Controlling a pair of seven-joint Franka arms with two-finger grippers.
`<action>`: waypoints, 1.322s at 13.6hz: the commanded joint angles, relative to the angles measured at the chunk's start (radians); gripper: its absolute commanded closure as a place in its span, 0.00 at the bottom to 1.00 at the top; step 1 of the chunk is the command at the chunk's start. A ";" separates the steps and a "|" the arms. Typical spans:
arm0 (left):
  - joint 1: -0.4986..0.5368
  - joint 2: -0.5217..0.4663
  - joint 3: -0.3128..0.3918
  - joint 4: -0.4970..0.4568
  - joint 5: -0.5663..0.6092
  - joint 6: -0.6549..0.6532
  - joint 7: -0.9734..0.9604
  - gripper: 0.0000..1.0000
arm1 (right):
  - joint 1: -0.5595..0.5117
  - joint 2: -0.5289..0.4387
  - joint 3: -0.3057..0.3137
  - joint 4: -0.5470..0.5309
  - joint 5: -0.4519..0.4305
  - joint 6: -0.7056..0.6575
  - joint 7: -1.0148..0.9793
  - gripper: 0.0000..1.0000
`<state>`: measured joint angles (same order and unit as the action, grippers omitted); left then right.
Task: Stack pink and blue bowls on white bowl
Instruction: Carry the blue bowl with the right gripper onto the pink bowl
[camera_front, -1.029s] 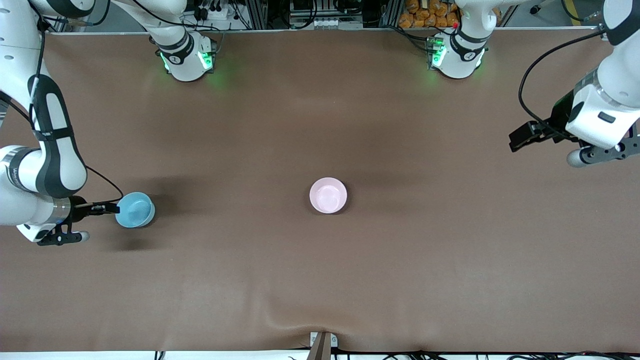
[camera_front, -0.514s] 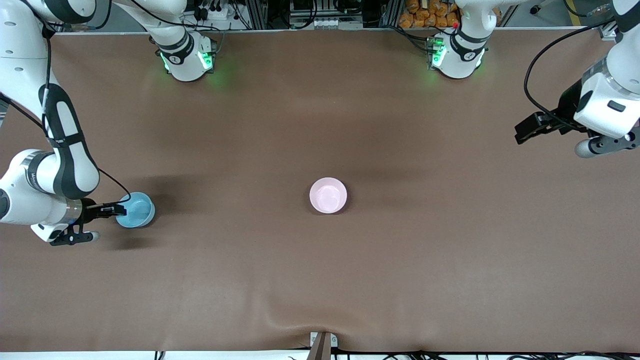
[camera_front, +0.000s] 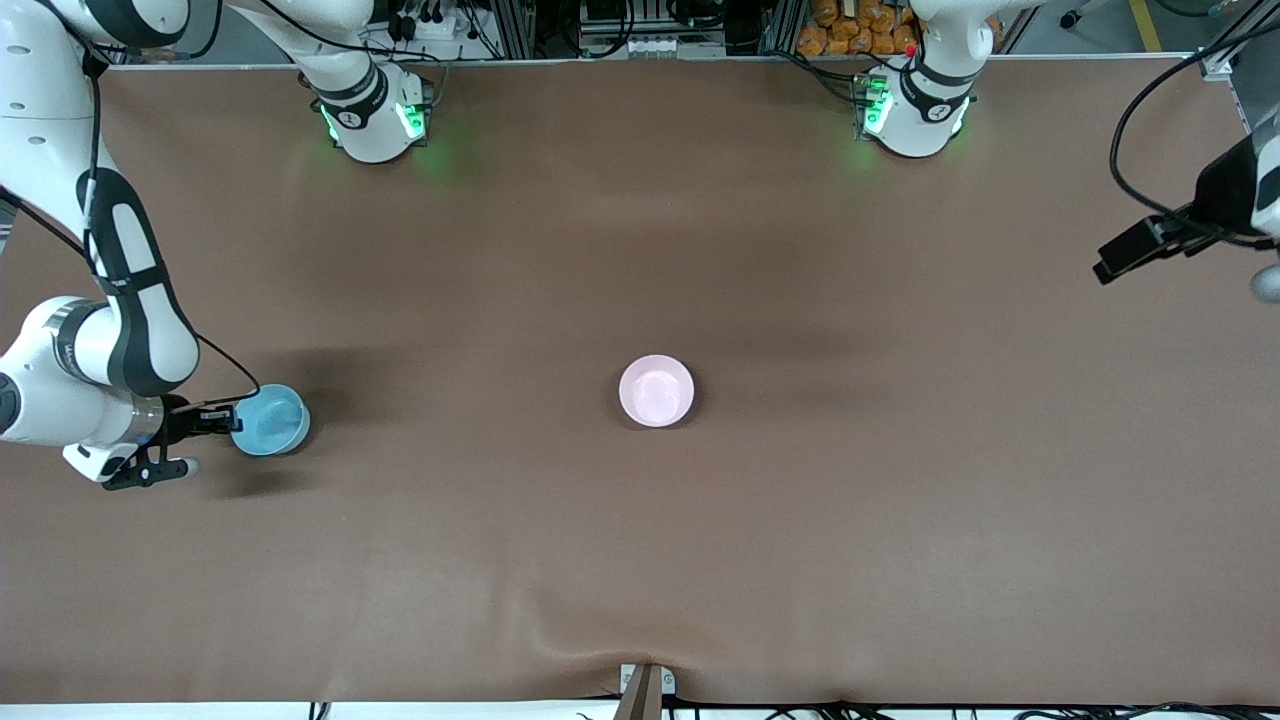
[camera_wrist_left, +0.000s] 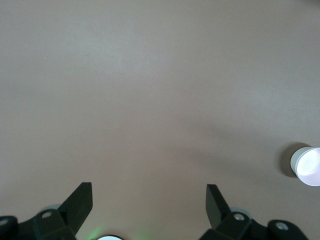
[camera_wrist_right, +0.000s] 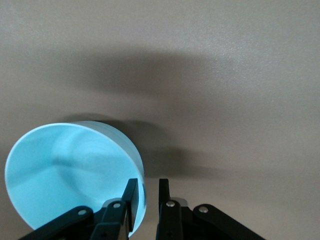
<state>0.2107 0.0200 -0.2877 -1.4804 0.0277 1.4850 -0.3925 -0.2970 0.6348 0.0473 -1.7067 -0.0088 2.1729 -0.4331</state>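
Observation:
The light blue bowl (camera_front: 270, 420) sits on the brown table toward the right arm's end. My right gripper (camera_front: 226, 418) is low at its rim, open only a narrow way. One finger is inside the blue bowl (camera_wrist_right: 70, 170) and the other outside, and a thin gap shows beside the wall at my right gripper (camera_wrist_right: 148, 182). The pale pink bowl (camera_front: 656, 390) stands upright mid-table; it also appears as a small pale bowl (camera_wrist_left: 306, 166) in the left wrist view. The white bowl is hidden or out of view. My left gripper (camera_wrist_left: 149, 197) hangs open and empty, high over bare table at the left arm's end.
The brown table cloth (camera_front: 640, 560) has a small ridge at the edge nearest the front camera. Both arm bases (camera_front: 370, 115) stand along the farthest edge. The left arm (camera_front: 1235, 190) is partly cut off by the frame.
My right gripper's jaws have narrowed around the blue bowl's rim. The left arm has swung outward toward its end of the table. Neither bowl has moved.

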 joint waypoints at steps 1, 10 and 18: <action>0.047 -0.017 -0.008 0.006 0.003 -0.019 0.009 0.00 | -0.025 -0.014 0.017 -0.028 0.007 0.027 -0.041 0.82; 0.073 -0.006 -0.007 0.003 -0.034 -0.023 0.114 0.00 | 0.027 -0.061 0.025 0.103 0.136 -0.273 0.124 1.00; 0.087 -0.025 -0.014 0.003 -0.034 -0.052 0.178 0.00 | 0.370 -0.125 0.022 0.167 0.371 -0.397 0.773 1.00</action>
<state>0.2868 0.0056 -0.2957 -1.4792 0.0086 1.4459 -0.2334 -0.0073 0.5136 0.0838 -1.5363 0.3072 1.7590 0.1948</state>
